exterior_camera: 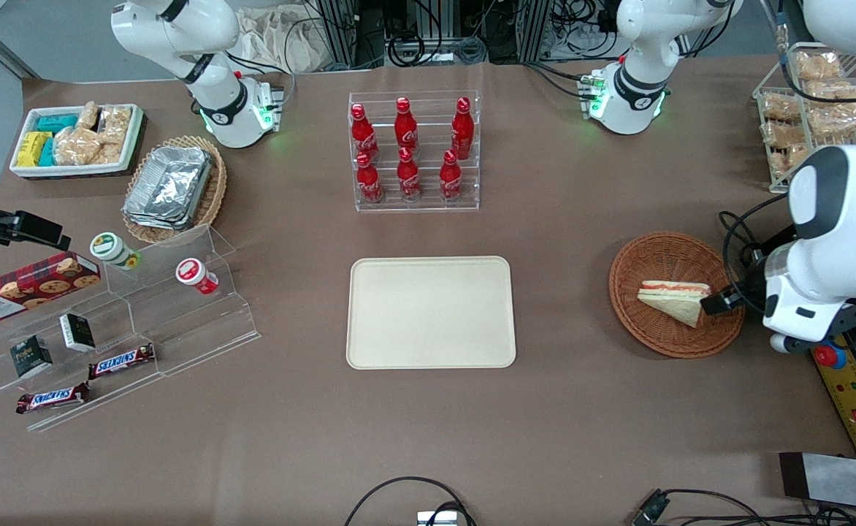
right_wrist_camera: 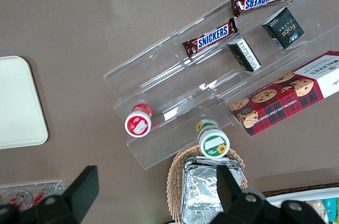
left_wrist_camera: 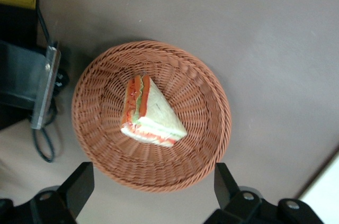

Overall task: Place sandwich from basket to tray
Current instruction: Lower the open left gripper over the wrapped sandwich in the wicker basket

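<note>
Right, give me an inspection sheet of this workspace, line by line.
Surface: brown table.
Job's things: sandwich lies in the basket; tray holds nothing.
Clutter: Coca-Cola bottles, Snickers bars, Walkers cookie box, foil containers.
End effector: left end effector above the basket, open, holding nothing.
Cables: black cable at the table edge nearest the front camera.
Surroundings: yellow control box.

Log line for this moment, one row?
phase: approach | claw: open, above basket | sandwich: in basket, not gripped | tray: bare
</note>
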Robot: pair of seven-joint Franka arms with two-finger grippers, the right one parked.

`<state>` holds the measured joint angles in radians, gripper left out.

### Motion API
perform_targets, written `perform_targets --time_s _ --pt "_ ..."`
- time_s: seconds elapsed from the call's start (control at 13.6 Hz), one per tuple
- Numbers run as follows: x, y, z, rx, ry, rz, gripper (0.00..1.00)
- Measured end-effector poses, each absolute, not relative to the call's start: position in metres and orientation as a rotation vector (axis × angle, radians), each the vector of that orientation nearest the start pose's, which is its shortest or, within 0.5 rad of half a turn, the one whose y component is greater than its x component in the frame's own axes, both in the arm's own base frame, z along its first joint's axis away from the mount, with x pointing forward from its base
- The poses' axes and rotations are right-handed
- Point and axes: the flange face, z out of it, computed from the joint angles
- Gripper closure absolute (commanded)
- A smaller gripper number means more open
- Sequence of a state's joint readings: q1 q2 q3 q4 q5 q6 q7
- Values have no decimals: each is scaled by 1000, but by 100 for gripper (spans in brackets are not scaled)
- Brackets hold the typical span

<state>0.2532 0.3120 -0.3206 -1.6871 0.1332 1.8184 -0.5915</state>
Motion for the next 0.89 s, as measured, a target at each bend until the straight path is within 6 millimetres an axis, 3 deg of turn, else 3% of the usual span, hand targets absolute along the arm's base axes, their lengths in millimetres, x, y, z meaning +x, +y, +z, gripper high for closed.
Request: perform_targets --time_s 0.22,0.37,0.89 --pt "617 11 365 -2923 -910 186 0" --pt "610 27 344 -2908 -979 172 0" --pt "590 31 297 -2894 -1057 165 0"
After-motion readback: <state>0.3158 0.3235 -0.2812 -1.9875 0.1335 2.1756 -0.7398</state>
